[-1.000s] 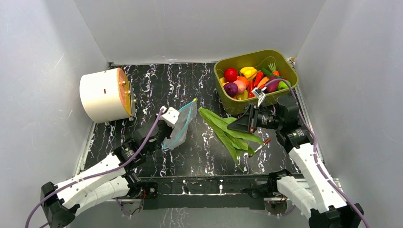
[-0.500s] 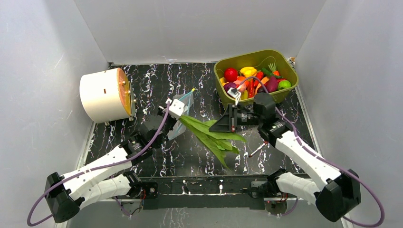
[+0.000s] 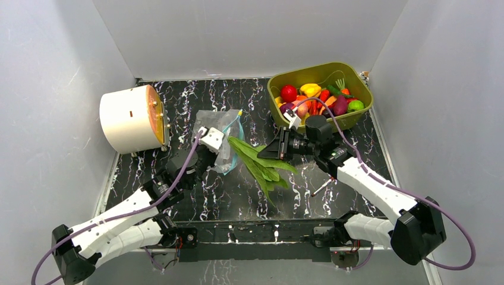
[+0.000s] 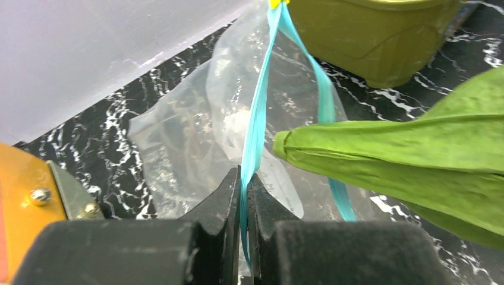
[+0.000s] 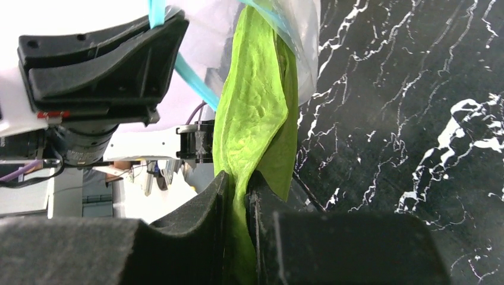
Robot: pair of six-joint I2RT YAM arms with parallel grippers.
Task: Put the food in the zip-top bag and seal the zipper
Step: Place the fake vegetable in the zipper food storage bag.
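- I am watching the left gripper (image 4: 243, 185) pinching one half of the zipper (image 4: 257, 119). Its fingers are squeezed narrow on the teal strip, low in the middle of the left wrist view.
- The zip-top bag (image 3: 217, 135) is hanging from that grip just left of centre in the top view. Its mouth is gaping, and the two halves of the strip are spreading apart toward the lower part of the wrist view.
- The right gripper (image 5: 238, 185) is clamping the green leaf (image 5: 255, 113) between its fingers, low in the middle of the right wrist view. The fingers are closed down to the thickness of the leaf.
- The leaf is stretching from that grip toward the bag. Its narrow end is sitting at the mouth, between the two halves of the strip; I cannot tell how far inside it is reaching.
- The rest of the food (image 3: 315, 98) is lying in the olive tub (image 3: 291, 132) at the upper right of the top view.
- A white drum with an orange face (image 3: 128, 119) is lying at the left, on the black marbled table (image 3: 190, 98).
- A thin pen (image 3: 321, 187) is lying under the right arm, lower right of centre.
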